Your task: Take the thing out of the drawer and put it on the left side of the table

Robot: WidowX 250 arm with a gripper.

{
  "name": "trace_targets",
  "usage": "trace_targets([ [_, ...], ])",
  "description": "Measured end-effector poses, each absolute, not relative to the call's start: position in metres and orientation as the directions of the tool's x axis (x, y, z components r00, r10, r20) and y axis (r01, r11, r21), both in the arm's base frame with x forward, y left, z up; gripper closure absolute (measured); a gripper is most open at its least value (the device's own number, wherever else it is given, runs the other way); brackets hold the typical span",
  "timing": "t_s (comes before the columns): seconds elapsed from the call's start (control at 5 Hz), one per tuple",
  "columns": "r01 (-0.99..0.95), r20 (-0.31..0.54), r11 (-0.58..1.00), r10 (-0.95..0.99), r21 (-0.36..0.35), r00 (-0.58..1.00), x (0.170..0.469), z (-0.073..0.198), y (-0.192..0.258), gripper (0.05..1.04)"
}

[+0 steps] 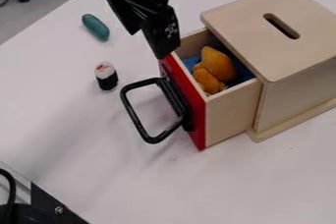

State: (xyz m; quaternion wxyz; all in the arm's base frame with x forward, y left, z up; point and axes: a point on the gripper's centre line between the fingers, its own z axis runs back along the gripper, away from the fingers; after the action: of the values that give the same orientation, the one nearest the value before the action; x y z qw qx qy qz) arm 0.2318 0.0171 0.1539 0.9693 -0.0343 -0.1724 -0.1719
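The fingers (162, 36) of the black gripper (147, 44) hang down from the top edge of the view, parted, with a gap between their tips and nothing held; the tip nearer the box is right by the upper corner of the drawer's red front (192, 107), and whether it touches I cannot tell. That front belongs to a wooden drawer (233, 112), partly pulled out of a pale wooden box (298, 93) that sits toward the right side of the worktop (75, 139). Inside the drawer lies the task's thing, a lumpy orange-yellow object (219, 64), with blue material (191, 62) beneath and beside it. The box's flat top, pierced by a rounded slot (281, 26), covers the rear of the drawer, while the part holding the orange-yellow object is uncovered. A black loop handle (136, 115) sticks out from the red front, over the middle of the worktop. Just beyond the handle, toward the worktop's left edge, a small roll-shaped piece (106, 76) with a white top and black band stands; farther up, nearer that edge, lies a green oblong object (96, 27).
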Motion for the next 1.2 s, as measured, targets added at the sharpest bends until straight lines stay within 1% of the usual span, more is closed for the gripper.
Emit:
trace_targets([
  [0.2, 0.348, 0.326, 0.937, -0.323, -0.02, 0.889, 0.229, 0.147, 0.016, 0.083],
  [0.4, 0.354, 0.314, 0.935, -0.327, -0.032, 0.891, 0.235, 0.138, 0.014, 0.083],
  [0.6, 0.379, 0.342, 0.924, -0.341, -0.048, 0.876, 0.246, 0.131, 0.008, 0.083],
  [0.8, 0.401, 0.402, 0.916, -0.358, -0.025, 0.843, 0.261, 0.124, -0.006, 0.083],
  [1.0, 0.392, 0.416, 0.92, -0.344, -0.032, 0.842, 0.273, 0.112, -0.017, 0.083],
  [1.2, 0.343, 0.422, 0.939, -0.302, -0.022, 0.855, 0.283, 0.103, -0.023, 0.083],
])
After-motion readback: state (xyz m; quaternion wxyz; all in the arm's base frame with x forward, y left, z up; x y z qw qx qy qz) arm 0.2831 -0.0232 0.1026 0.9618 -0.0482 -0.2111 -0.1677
